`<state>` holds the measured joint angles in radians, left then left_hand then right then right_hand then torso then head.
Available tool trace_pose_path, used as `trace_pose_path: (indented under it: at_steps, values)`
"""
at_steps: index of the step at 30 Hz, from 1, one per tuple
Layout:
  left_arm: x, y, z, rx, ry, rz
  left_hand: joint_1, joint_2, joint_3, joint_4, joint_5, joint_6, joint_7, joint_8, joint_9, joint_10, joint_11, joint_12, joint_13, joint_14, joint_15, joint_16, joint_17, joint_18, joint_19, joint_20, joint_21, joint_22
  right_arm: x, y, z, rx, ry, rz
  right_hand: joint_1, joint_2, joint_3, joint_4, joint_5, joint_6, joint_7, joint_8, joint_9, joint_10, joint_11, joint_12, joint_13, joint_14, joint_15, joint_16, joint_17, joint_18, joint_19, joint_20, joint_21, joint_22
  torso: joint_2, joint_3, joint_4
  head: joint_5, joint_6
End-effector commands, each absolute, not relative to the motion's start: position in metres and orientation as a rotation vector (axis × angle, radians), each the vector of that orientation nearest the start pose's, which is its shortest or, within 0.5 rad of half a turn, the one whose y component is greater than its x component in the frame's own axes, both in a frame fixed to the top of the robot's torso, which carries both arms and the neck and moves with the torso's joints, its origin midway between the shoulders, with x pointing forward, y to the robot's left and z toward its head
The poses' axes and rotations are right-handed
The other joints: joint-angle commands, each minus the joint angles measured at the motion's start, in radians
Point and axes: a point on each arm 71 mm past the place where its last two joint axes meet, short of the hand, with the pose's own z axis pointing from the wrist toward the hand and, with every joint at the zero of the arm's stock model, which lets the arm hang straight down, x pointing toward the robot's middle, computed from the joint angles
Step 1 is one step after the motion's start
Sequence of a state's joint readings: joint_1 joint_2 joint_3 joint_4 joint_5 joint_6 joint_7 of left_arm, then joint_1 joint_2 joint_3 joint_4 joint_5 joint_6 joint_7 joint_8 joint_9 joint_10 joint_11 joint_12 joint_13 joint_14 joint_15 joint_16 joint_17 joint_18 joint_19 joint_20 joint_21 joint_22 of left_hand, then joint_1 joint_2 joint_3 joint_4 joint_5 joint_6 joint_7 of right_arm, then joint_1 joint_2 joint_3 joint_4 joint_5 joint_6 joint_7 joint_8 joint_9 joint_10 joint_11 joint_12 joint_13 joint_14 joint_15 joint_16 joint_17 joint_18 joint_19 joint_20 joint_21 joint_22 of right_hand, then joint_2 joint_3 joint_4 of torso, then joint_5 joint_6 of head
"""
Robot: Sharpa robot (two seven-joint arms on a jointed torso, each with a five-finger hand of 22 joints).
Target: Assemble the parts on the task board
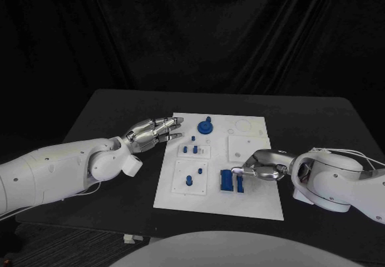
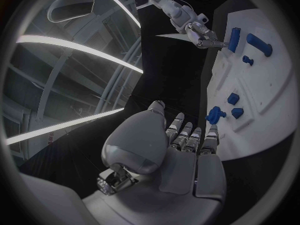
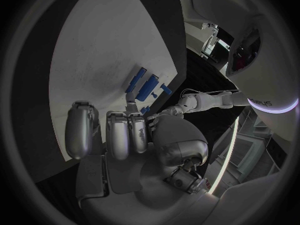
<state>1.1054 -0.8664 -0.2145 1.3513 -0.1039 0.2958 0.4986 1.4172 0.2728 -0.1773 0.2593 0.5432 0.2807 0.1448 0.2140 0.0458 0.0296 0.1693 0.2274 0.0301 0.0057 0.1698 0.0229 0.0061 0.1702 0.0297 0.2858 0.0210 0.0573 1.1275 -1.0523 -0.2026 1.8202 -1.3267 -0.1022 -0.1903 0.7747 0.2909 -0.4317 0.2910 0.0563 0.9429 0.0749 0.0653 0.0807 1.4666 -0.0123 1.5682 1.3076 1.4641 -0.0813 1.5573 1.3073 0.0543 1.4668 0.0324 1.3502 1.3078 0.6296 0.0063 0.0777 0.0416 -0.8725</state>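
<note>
Parts on the task board (image 1: 257, 208): two long blue pieces lie side by side just ahead of my right hand's (image 1: 263, 166) fingertips, close together but with a small gap between them in the head view. No clear pinch either, so I'm calling that hand empty, fingers curled in toward the pieces. The right wrist view has the fingers (image 3: 119, 135) curled in over the white plate, nothing between them.

Left hand (image 1: 151, 133) hovers off the board's edge, fingers together and extended, holding nothing. Round blue knob part (image 1: 206, 127) sits just beyond its fingertips, small blue pegs (image 1: 191, 149) a bit further along the board.

My read: the right hand isn't taking either piece right now. To take one cleanly I'd spread the fingers first, come down so thumb and fingers straddle one piece only, and close on its sides. The neighbour lies close beside it, so a wide grab could catch both. Keep the left hand clear until the piece is lifted.
</note>
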Motion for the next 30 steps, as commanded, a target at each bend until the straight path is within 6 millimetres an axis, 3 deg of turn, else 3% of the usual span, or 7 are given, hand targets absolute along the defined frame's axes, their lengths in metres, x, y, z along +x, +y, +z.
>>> trace_pose_path:
  at_steps: [1, 13, 24, 27, 28, 29, 30]
  values:
    - [0.447, 0.245, -0.281, -1.016, 1.796, -1.888, 0.008, -0.001, 0.004, -0.001, 0.005, 0.008, 0.032, 0.0, 0.001, 0.0, 0.006, 0.005, 0.001, 0.0, 0.005, 0.004, 0.001, 0.007, 0.003, 0.004, 0.006, 0.001, 0.371, -0.22, -0.269, -0.116, 2.193, 0.665, 0.009, 0.002, -0.009, -0.002, -0.002, 0.003, 0.006, 0.004, -0.001, 0.104, 0.002, 0.003, 0.263, 0.092, 0.003, -0.007, 0.183, -0.003, 0.024, 0.001, -0.003, 0.195, 0.0, 0.0001, 0.0, 0.002, 0.0]
    - [0.447, 0.247, -0.279, -1.01, 1.761, -1.9, 0.007, 0.0, 0.008, -0.002, 0.005, 0.015, 0.027, 0.003, 0.002, 0.008, 0.016, 0.021, 0.004, 0.002, 0.013, 0.01, 0.003, 0.006, 0.007, 0.005, 0.009, 0.004, 0.37, -0.222, -0.248, -0.087, 1.972, 0.809, 0.025, 0.0, 0.003, -0.002, 0.0, 0.011, 0.003, 0.008, -0.003, 0.104, 0.001, 0.003, 0.263, 0.095, 0.001, -0.003, 0.199, -0.008, 0.031, 0.0, 0.018, 0.201, 0.0, 0.0003, 0.0001, 0.004, 0.0]
    - [0.442, 0.257, -0.265, -0.963, 1.554, -1.913, -0.012, -0.039, -0.027, 0.033, -0.049, 0.052, -0.015, 0.021, 0.004, 0.042, 0.014, 0.069, 0.008, 0.018, 0.005, 0.037, 0.009, 0.006, 0.018, -0.007, 0.019, 0.015, 0.406, -0.238, -0.176, 0.224, 1.546, 1.058, 0.076, -0.003, 0.019, 0.0, 0.062, 0.12, 0.018, 0.049, 0.017, 0.104, 0.027, 0.003, 0.263, 0.059, 0.03, -0.056, 0.044, 0.021, -0.029, 0.024, -0.131, 0.156, -0.001, 0.0003, 0.0009, -0.01, 0.0]
    - [0.441, 0.257, -0.261, -0.917, 1.509, -1.902, -0.045, -0.048, -0.057, 0.035, -0.099, 0.066, -0.024, 0.025, 0.005, 0.05, -0.003, 0.078, 0.009, 0.016, -0.016, 0.033, 0.008, 0.004, 0.009, -0.03, 0.014, 0.006, 0.417, -0.246, -0.164, 0.328, 1.425, 1.111, 0.088, -0.011, 0.007, 0.001, 0.127, 0.141, 0.019, 0.059, 0.024, 0.048, 0.025, -0.063, 0.206, -0.006, 0.029, -0.158, -0.137, 0.074, -0.172, 0.031, -0.433, 0.054, -0.002, 0.0008, -0.0001, -0.013, 0.0]
    - [0.44, 0.256, -0.259, -0.885, 1.494, -1.895, -0.047, -0.048, -0.059, 0.035, -0.103, 0.066, -0.026, 0.024, 0.004, 0.05, -0.003, 0.077, 0.009, 0.016, -0.017, 0.033, 0.008, 0.004, 0.009, -0.032, 0.013, 0.005, 0.421, -0.248, -0.161, 0.364, 1.39, 1.133, 0.108, -0.013, 0.001, -0.012, 0.169, 0.134, 0.022, 0.054, 0.022, -0.182, 0.033, -0.341, -0.016, -0.196, 0.047, -0.452, -0.587, 0.124, -0.35, 0.037, -0.796, -0.087, -0.002, 0.0011, -0.0013, -0.013, 0.0]
    - [0.44, 0.255, -0.258, -0.849, 1.479, -1.887, -0.065, -0.053, -0.074, 0.034, -0.137, 0.071, -0.032, 0.025, 0.005, 0.052, -0.011, 0.079, 0.009, 0.013, -0.026, 0.026, 0.006, 0.001, 0.001, -0.044, 0.008, -0.004, 0.425, -0.25, -0.16, 0.397, 1.369, 1.162, 0.115, -0.014, -0.006, -0.002, 0.174, 0.128, 0.04, 0.05, 0.02, -0.37, 0.034, -0.579, -0.192, -0.298, 0.058, -0.646, -0.787, 0.121, -0.403, 0.053, -0.874, -0.14, -0.002, 0.0011, -0.002, -0.014, 0.0]
    - [0.44, 0.255, -0.256, -0.819, 1.464, -1.877, -0.066, -0.053, -0.074, 0.034, -0.138, 0.071, -0.032, 0.025, 0.005, 0.052, -0.011, 0.079, 0.009, 0.013, -0.026, 0.026, 0.006, 0.0, 0.001, -0.044, 0.008, -0.004, 0.427, -0.251, -0.161, 0.422, 1.362, 1.193, 0.12, -0.014, -0.011, -0.001, 0.176, 0.1, 0.045, 0.035, 0.012, -0.529, 0.068, -0.778, -0.327, -0.386, 0.086, -0.781, -0.845, 0.106, -0.475, 0.084, -0.961, -0.199, -0.003, 0.0011, -0.0011, -0.015, 0.0]
